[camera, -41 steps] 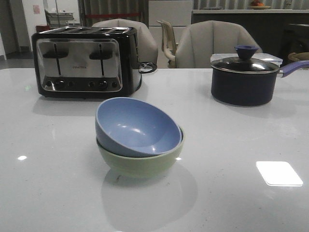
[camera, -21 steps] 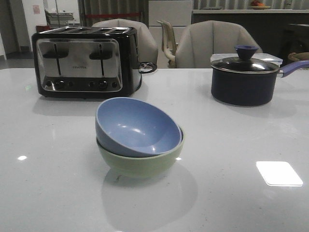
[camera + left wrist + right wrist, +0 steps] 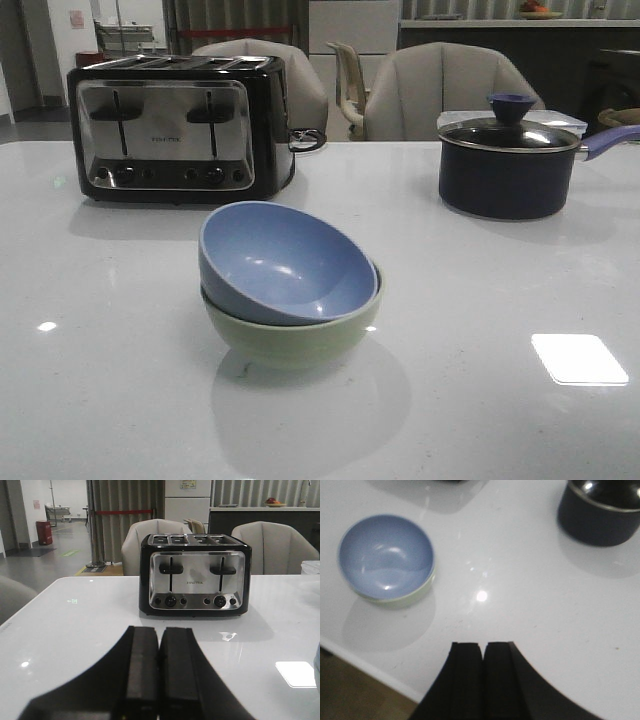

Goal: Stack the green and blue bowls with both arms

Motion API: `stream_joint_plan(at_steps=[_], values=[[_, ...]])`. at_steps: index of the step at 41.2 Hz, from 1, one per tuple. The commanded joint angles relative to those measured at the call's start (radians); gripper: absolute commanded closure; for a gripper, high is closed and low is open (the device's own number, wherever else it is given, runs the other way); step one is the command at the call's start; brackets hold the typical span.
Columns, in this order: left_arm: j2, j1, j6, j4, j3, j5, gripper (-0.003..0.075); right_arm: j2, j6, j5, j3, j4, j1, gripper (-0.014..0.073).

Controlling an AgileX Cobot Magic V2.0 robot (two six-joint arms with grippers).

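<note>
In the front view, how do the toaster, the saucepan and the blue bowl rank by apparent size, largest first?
1. Toaster, clearly largest.
2. Blue bowl and saucepan: similar in apparent size, and the bowl sits nearer the camera, so I would not rank these two.

Left pincer [image 3: 159, 672]: two black fingers [image 3: 142, 670] pressed together, nothing held between them, seen low over the tabletop [image 3: 75, 630]. Tabletop: white, glossy, bright light reflections noted. Four-slot toaster [image 3: 195, 575]: black casing, brushed metal front, two levers, a row of knobs; stood upright on the tabletop well beyond the pincer. Upholstered chairs [image 3: 277, 547]: pale, placed behind the tabletop's far edge. A sliver of blue is seen at the right border, unidentifiable.
</note>
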Motion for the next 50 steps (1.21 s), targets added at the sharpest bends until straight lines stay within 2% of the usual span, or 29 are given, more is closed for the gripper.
stream_joint_plan(at_steps=[1,11,25,50], values=[[-0.022,-0.004,-0.002,-0.004,0.021,-0.088,0.062,-0.111,-0.007,-0.205,0.079,-0.022,-0.078,0.0559],[-0.022,-0.004,-0.002,-0.004,0.021,-0.088,0.062,-0.42,-0.007,-0.49,0.388,-0.022,-0.243,0.0559],[-0.022,-0.004,-0.002,-0.004,0.021,-0.088,0.062,-0.559,-0.007,-0.713,0.629,-0.013,-0.317,0.0559],[-0.022,-0.004,-0.002,-0.004,0.021,-0.088,0.062,-0.564,-0.007,-0.738,0.626,-0.008,-0.325,0.0559]])
